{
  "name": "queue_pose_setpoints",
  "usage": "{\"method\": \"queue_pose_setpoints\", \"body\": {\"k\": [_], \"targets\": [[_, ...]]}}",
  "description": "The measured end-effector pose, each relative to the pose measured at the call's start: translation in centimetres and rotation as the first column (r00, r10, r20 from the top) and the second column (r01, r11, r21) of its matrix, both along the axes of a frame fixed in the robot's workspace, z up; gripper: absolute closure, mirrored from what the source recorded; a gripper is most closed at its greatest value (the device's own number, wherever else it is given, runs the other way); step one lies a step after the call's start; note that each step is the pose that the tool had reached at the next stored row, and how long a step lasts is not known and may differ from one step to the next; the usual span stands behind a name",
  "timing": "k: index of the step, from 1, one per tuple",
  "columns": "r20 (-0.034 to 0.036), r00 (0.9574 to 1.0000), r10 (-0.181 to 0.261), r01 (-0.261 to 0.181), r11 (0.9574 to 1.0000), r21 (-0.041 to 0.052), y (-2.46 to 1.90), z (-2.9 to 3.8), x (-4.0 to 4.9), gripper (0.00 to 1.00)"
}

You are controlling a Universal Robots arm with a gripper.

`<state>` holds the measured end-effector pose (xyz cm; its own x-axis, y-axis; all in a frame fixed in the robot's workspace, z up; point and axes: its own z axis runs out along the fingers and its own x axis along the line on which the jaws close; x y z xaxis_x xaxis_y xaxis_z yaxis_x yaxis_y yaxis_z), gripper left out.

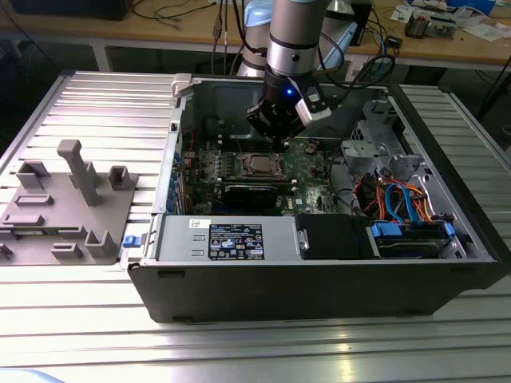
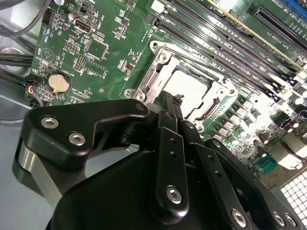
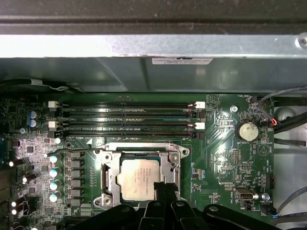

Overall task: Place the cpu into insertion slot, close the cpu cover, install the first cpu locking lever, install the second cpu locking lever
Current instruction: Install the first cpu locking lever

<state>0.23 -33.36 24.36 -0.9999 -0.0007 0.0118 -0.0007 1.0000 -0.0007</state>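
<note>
1. Exterior view: gripper (image 1: pixel 275 137) hovering just above the cpu (image 1: pixel 260 164), seated under the cpu cover (image 1: pixel 244 164).
2. Second wrist view: fingertips (image 2: pixel 169 106) pinched together, grasping nothing, at the cover's edge.
3. First wrist view: chip directly beyond the clenched tips.

Above the socket (image 3: pixel 139 178) the space is open for a gripper. Memory slots (image 3: pixel 127 117) run just beside it, low. The case wall (image 3: pixel 144 72) rises beyond them, and a black card (image 1: pixel 251 194) lies near the socket's opposite side.
</note>
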Motion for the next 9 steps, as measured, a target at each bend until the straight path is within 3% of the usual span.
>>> {"method": "queue_pose_setpoints", "body": {"k": [9], "targets": [[0.0000,1.0000,0.006,-0.006,1.0000,0.0000,0.00,0.00,0.00,0.89]]}}
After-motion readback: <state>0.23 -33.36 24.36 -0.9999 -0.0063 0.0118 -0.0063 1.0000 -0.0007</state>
